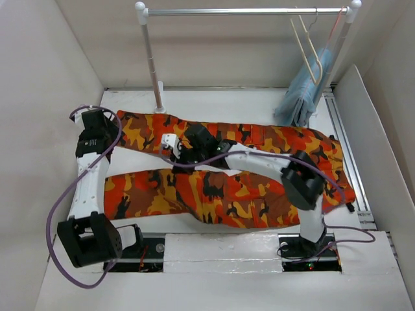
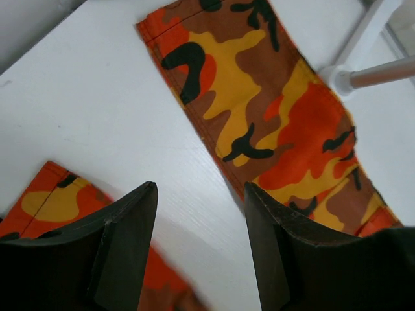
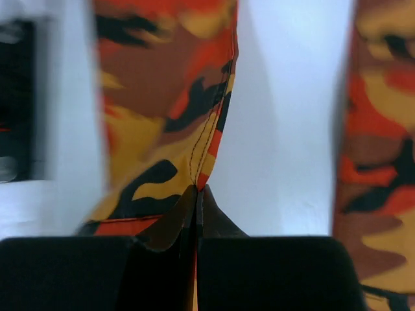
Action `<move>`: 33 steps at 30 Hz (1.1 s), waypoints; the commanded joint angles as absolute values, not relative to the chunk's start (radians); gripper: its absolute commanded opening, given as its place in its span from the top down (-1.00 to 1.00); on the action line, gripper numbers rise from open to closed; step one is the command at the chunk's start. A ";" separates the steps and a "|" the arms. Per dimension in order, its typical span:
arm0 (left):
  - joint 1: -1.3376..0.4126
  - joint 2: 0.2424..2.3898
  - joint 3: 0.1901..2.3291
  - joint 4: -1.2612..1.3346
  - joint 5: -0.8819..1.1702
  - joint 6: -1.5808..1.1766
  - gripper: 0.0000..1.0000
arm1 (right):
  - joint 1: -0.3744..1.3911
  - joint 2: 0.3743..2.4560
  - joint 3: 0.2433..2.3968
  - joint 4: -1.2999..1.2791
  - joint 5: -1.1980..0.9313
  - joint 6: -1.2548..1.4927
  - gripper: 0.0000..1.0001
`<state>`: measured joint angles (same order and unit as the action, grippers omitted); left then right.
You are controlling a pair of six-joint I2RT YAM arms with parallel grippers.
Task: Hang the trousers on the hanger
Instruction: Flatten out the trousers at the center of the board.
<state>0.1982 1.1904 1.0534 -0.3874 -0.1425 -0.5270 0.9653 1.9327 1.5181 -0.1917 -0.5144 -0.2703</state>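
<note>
The camouflage trousers lie flat on the white table, waist to the right and both legs running left. My right gripper reaches in between the legs. In the right wrist view it is shut on the stitched inner seam edge of the near leg. My left gripper is open and empty. It hovers over bare table between the two leg hems, with the far leg hem ahead of it. The cream hanger hangs on the rail at the back right.
A clothes rack rail spans the back, with its left pole standing by the far leg's hem; the pole's foot shows in the left wrist view. A pinkish-red hanger and a light blue garment hang at the right. White walls enclose the table.
</note>
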 commanded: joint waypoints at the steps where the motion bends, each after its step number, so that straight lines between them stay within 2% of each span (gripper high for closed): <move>1: 0.202 1.218 1.083 -0.405 -0.179 -0.503 -0.04 | 0.885 2.147 1.652 -0.261 -0.414 -0.264 1.00; 4: 0.202 1.201 1.048 -0.426 -0.190 -0.500 -0.05 | 0.861 2.192 1.776 -0.258 -0.318 -0.236 1.00; 5: 0.202 1.190 1.037 -0.446 -0.192 -0.500 -0.06 | 0.861 2.194 1.799 -0.261 -0.293 -0.224 0.83; 6: 0.202 1.168 1.022 -0.455 -0.207 -0.502 -0.07 | 0.851 2.191 1.818 -0.270 -0.228 -0.218 0.46; 8: 0.202 1.141 0.967 -0.483 -0.222 -0.492 -0.10 | 0.839 2.149 1.832 -0.275 -0.190 -0.204 0.20; 9: 0.202 1.112 0.944 -0.491 -0.247 -0.488 -0.18 | 0.839 2.129 1.825 -0.276 -0.183 -0.199 -0.06; 12: 0.193 1.063 0.900 -0.557 -0.351 -0.567 -0.28 | 0.839 2.001 1.721 -0.233 -0.251 -0.190 -0.50; 14: 0.207 1.042 0.911 -0.555 -0.324 -0.580 -0.32 | 0.854 1.924 1.613 -0.210 -0.287 -0.189 -0.52; 17: 0.267 1.067 0.914 -0.601 -0.195 -0.618 -0.37 | 0.880 1.764 1.501 -0.190 -0.291 -0.179 -0.41; 18: 0.276 1.116 0.919 -0.626 -0.192 -0.688 -0.55 | 0.891 1.684 1.415 -0.178 -0.291 -0.173 -0.36; 21: 0.276 1.248 0.957 -0.731 -0.244 -0.797 -0.55 | 0.891 1.608 1.266 -0.150 -0.299 -0.146 -0.34; 22: 0.276 1.299 0.968 -0.756 -0.277 -0.819 -0.54 | 0.891 1.510 1.238 -0.150 -0.302 -0.140 -0.34; 28: 0.347 1.420 0.914 -0.629 -0.242 -0.884 -0.51 | 0.891 1.361 1.118 -0.201 -0.279 -0.147 -0.34; 31: 0.356 1.537 0.940 -0.609 -0.253 -0.881 -0.41 | 0.891 1.306 1.108 -0.245 -0.250 -0.159 -0.34; 33: 0.356 1.613 0.953 -0.594 -0.271 -0.856 -0.03 | 0.891 1.273 1.103 -0.275 -0.238 -0.160 -0.35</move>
